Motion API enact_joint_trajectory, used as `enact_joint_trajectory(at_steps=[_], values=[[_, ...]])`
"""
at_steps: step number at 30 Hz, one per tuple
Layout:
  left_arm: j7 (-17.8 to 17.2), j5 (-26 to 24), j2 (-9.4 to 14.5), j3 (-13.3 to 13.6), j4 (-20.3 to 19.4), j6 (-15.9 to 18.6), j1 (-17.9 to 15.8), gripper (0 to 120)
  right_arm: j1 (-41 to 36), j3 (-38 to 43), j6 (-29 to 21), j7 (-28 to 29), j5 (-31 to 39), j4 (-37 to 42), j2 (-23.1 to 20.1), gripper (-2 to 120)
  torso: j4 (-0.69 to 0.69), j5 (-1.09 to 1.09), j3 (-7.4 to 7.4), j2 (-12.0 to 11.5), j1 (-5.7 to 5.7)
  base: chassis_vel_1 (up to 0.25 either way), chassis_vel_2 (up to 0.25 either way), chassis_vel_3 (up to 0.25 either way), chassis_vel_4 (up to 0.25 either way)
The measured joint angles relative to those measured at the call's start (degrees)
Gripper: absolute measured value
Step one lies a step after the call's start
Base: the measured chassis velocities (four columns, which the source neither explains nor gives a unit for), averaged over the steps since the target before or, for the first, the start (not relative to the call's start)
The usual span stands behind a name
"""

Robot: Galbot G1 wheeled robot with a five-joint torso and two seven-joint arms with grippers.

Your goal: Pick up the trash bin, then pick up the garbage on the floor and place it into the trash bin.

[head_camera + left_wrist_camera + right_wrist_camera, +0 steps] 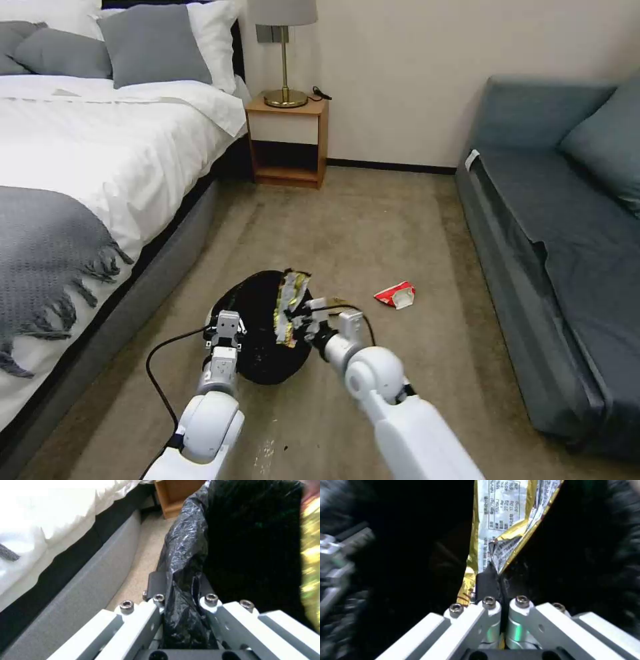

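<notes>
Left pincer clamping the black-bag rim of the trash bin, holding it between the bed and the sofa. Right pincer pinching the yellow snack wrapper tight, dangling it over the bin mouth. Red-white packet lying on the carpet floor just right of the bin.

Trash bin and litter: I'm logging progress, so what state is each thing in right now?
Trash bin: standing on the carpet, black bag over its rim.
Left gripper: shut on the bin's bagged rim.
Right gripper: shut on the snack wrapper.
Snack wrapper: crumpled, hanging over the bin's mouth.
Red-white packet: crushed, lying on the carpet.
</notes>
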Motion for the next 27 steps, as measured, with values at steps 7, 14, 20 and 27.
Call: enact_joint_trajectory(at_steps=[7, 14, 20, 27], values=[[0.1, 0.5, 0.1, 0.1, -0.5, -0.3, 1.0, 4, 0.2, -0.7, 1.4, -0.2, -2.2, -3.0, 0.9, 0, 0.00, 0.00, 0.00, 0.0, 0.00, 0.000, 0.000, 0.000, 0.000], [0.1, 0.5, 0.0, 0.5, -0.7, -0.4, 0.7, 4, -0.3, -1.5, 2.0, 0.3, -6.0, -4.1, 1.5, 0, 0.00, 0.00, 0.00, 0.0, 0.00, 0.000, 0.000, 0.000, 0.000], [0.2, 0.5, 0.0, 0.4, -0.3, -0.4, 0.5, 4, -1.1, -1.8, 1.7, 0.9, -6.7, -3.1, 1.8, 22, 0.00, 0.01, 0.00, 0.0, 0.00, 0.000, 0.000, 0.000, 0.000], [0.2, 0.2, 0.0, 0.0, -0.4, -0.5, 0.3, 4, -1.8, -1.1, 1.8, 1.3, -7.2, -2.9, 1.8, 45, 0.00, 0.01, 0.00, 0.0, 0.00, 0.000, 0.000, 0.000, 0.000]])
